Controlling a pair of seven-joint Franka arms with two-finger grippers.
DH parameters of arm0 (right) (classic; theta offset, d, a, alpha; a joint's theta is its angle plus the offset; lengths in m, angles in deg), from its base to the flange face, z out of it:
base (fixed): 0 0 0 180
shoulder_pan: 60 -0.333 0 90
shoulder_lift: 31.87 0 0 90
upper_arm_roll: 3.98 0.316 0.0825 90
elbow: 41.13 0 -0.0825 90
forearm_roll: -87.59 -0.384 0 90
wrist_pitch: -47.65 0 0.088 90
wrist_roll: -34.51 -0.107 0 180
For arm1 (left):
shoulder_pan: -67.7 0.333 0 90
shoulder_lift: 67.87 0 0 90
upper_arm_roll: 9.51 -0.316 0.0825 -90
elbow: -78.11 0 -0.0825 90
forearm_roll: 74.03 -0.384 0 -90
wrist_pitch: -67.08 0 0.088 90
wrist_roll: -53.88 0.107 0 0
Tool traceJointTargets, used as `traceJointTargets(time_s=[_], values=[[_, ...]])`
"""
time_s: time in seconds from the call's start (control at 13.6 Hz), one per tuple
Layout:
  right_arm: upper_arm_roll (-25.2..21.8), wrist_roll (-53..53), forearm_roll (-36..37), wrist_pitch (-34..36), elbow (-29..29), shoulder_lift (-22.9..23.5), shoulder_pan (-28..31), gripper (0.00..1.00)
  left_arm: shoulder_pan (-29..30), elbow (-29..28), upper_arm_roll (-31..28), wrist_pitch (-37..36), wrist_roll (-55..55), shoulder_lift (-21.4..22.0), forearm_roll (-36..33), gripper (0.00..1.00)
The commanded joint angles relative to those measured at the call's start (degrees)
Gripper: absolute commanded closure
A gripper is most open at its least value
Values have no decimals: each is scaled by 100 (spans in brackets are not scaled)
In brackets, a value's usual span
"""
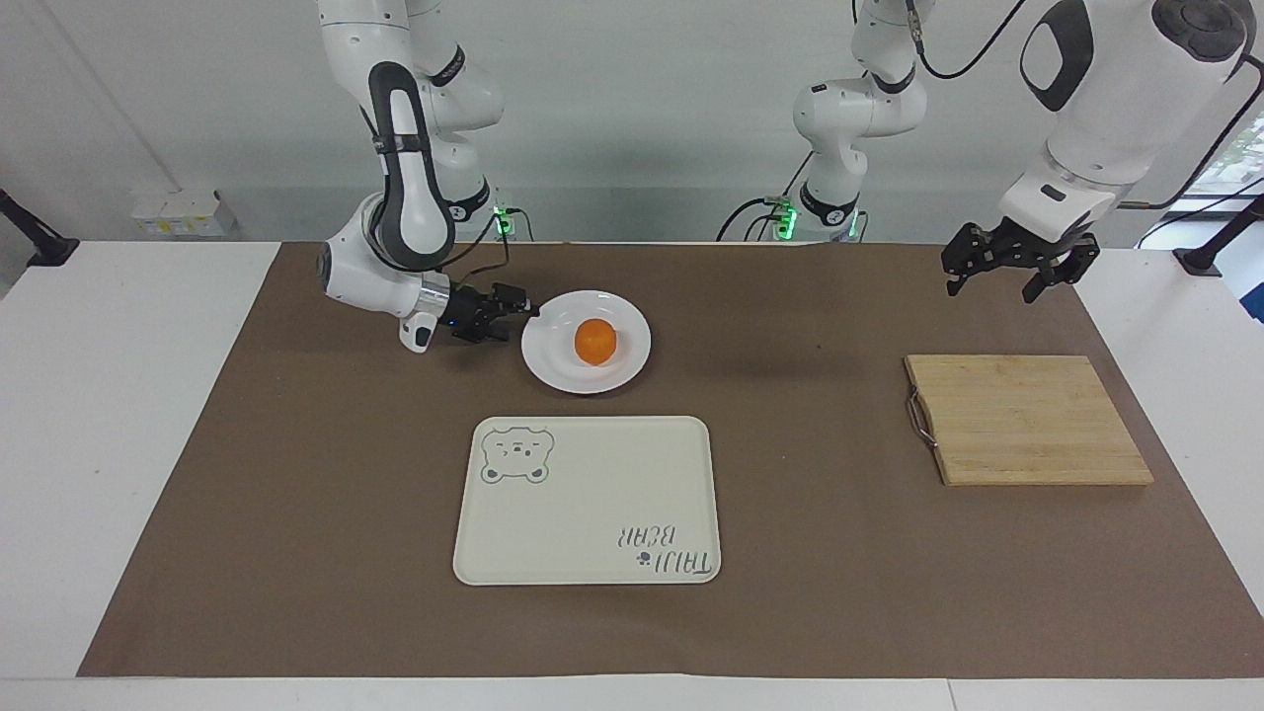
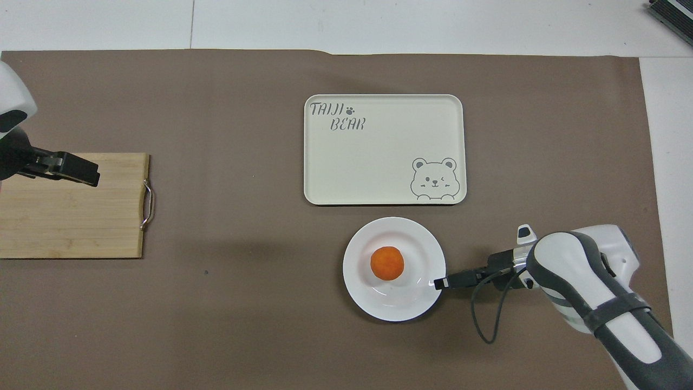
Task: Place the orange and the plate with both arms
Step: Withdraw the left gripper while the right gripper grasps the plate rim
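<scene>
The orange [image 1: 595, 341] sits in the middle of the white plate [image 1: 563, 370] on the brown mat, nearer to the robots than the tray; both also show in the overhead view, the orange [image 2: 387, 263] on the plate [image 2: 390, 309]. My right gripper [image 1: 523, 314] is low at the plate's rim on the right arm's side, open, its upper finger reaching over the rim; in the overhead view the right gripper [image 2: 439, 282] overlaps the rim. My left gripper [image 1: 1007, 272] is open and empty, raised in the air by the cutting board at the left arm's end.
A cream rectangular tray [image 1: 592, 494] with a bear print lies farther from the robots than the plate. A wooden cutting board [image 1: 1027, 420] with a metal handle lies toward the left arm's end. The white bases of my two arms, with green lights, stand at the table's robot end.
</scene>
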State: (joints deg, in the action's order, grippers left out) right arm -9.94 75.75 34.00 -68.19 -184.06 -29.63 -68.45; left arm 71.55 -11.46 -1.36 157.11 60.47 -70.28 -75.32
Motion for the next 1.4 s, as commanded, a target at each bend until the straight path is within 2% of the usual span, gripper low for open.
traceJointTargets(time_s=[0.0,0.22,0.37,0.52,0.74,0.88,1.18,1.33], values=[[33,-90,-205,-17,-121,-127,-60,0,125,-16,55,-56,-17,12,-38,0],[33,-125,-205,-35,-121,-127,-95,0,125,-69,55,22,-349,39,-3,0],[33,-326,-214,-35,-121,-127,-95,37,116,9,55,93,-412,21,32,0],[33,-389,-214,-35,-121,-127,-95,56,125,89,38,-38,-430,30,206,0],[33,-485,-214,-35,-121,-127,-104,74,247,107,37,-101,-430,117,392,0],[33,-503,-205,-17,-121,-118,-104,98,256,80,20,-100,-360,162,375,0],[33,-424,-214,36,-103,-109,-60,100,221,168,29,-362,-324,83,173,0],[33,-389,-249,62,-86,-100,-60,100,247,658,38,-688,-316,-162,164,0]])
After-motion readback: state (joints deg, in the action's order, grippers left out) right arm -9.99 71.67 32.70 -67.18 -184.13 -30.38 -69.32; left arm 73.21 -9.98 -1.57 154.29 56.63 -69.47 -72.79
